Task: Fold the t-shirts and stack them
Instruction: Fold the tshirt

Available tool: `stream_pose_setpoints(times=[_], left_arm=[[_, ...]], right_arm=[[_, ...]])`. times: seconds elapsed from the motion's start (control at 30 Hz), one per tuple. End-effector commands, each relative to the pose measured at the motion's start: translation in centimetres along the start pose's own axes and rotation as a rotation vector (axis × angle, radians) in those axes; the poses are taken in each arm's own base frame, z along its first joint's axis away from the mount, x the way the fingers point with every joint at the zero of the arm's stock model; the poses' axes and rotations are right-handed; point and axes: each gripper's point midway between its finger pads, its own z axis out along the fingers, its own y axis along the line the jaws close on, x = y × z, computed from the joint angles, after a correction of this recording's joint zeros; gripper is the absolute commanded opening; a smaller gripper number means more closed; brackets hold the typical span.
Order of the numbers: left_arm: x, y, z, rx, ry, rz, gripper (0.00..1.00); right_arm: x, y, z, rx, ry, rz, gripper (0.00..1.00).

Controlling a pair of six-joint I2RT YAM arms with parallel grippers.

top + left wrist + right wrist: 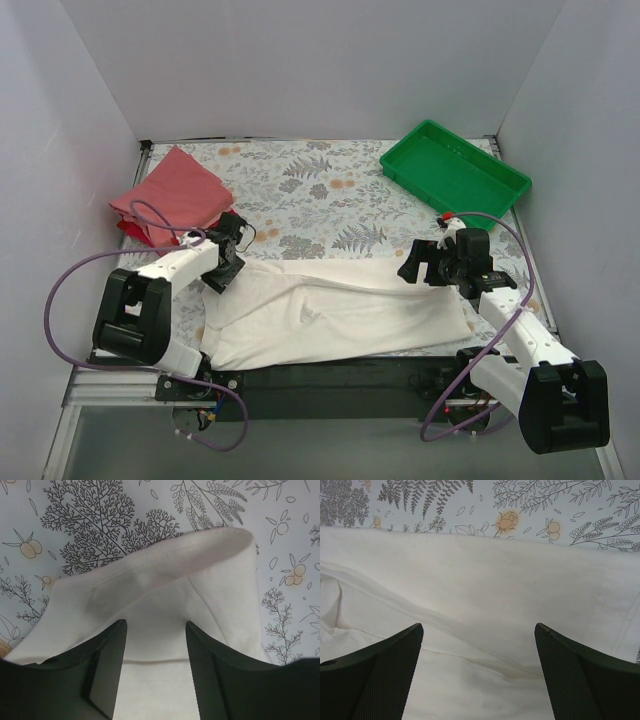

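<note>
A cream-white t-shirt (pixel 340 310) lies folded lengthwise into a long band across the near part of the table. My left gripper (pixel 222 270) is down at its left end. In the left wrist view the jaws (pixel 156 624) stand partly apart astride a raised fold of the cloth (pixel 165 570), with a gap at each finger. My right gripper (pixel 415 265) hovers over the shirt's right end. Its fingers (pixel 478 627) are spread wide above flat cloth (pixel 470 580). A folded salmon-pink t-shirt (pixel 175 190) rests on a red one (pixel 135 232) at the back left.
A green plastic tray (pixel 455 170) sits at the back right corner. The flower-patterned table cover (pixel 320 190) is bounded by white walls on three sides. The left arm's purple cable (pixel 60 290) loops near the left edge.
</note>
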Motion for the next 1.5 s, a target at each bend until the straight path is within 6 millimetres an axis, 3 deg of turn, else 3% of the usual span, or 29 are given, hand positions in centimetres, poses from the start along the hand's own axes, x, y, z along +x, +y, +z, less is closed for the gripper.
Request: stream_pose_setpoints(times=[0.0,0.23,0.5,0.53,0.7,0.83,0.9,1.07,1.13,1.17,1.2,1.27,1.3,1.33,1.37,1.4,1.43,1.47], left_arm=[[-0.8,-1.3,-0.3,0.027,-0.004,-0.001,0.48],[-0.8,-0.3,-1.1,0.001,0.009,0.015,0.0],[-0.4,-0.6,-3.4,0.156,0.04,0.019,0.0],[0.4,-0.5,-3.5,0.176,0.074,0.025,0.0],[1.8,-2.5,-3.6,0.266,0.147,0.058,0.0],[3.9,-2.8,-2.0,0.236,0.23,0.096,0.0],[4.8,-3.0,-1.6,0.246,0.266,0.109,0.0],[6.5,-3.6,0.8,0.203,0.307,0.137,0.0],[6.3,-5.0,1.3,0.209,0.302,0.16,0.0],[7.1,-4.9,2.7,0.163,0.315,0.182,0.0],[6.3,-6.9,2.6,0.187,0.298,0.183,0.0],[6.4,-9.1,3.4,0.195,0.301,0.212,0.0],[7.2,-9.7,4.8,0.17,0.322,0.241,0.0],[6.1,-14.0,4.2,0.244,0.299,0.244,0.0],[6.3,-15.8,4.4,0.265,0.285,0.278,0.0],[7.5,-16.6,6.7,0.233,0.294,0.31,0.0],[5.8,-22.1,5.5,0.338,0.245,0.305,0.0],[6.7,-24.0,5.3,0.367,0.283,0.33,0.0]], right_arm=[[-0.6,-0.3,0.3,0.013,-0.024,-0.027,0.98],[-0.4,-0.8,0.4,0.037,-0.017,-0.027,0.98],[-0.2,-1.1,0.5,0.051,-0.008,-0.024,0.98],[-0.1,-1.1,0.5,0.049,-0.005,-0.021,0.98],[-0.3,0.0,0.8,-0.014,0.004,-0.041,0.98],[-0.8,1.2,1.5,-0.066,0.011,-0.056,0.98],[-1.7,2.7,2.1,-0.099,0.003,-0.092,0.98],[-0.7,4.9,5.4,-0.102,0.114,-0.137,0.98],[0.1,5.0,6.6,-0.093,0.163,-0.108,0.98],[0.5,5.1,6.8,-0.094,0.179,-0.104,0.98],[1.1,5.0,7.0,-0.089,0.198,-0.097,0.98],[2.4,4.6,6.9,-0.073,0.226,-0.089,0.98],[3.0,4.5,6.8,-0.068,0.238,-0.085,0.98],[3.5,4.3,6.3,-0.061,0.247,-0.081,0.98],[4.9,3.9,5.9,-0.053,0.274,-0.075,0.98],[5.7,3.8,5.5,-0.052,0.288,-0.078,0.98],[6.1,4.3,4.9,-0.073,0.288,-0.085,0.98],[8.0,4.4,4.4,-0.081,0.329,-0.092,0.98]])
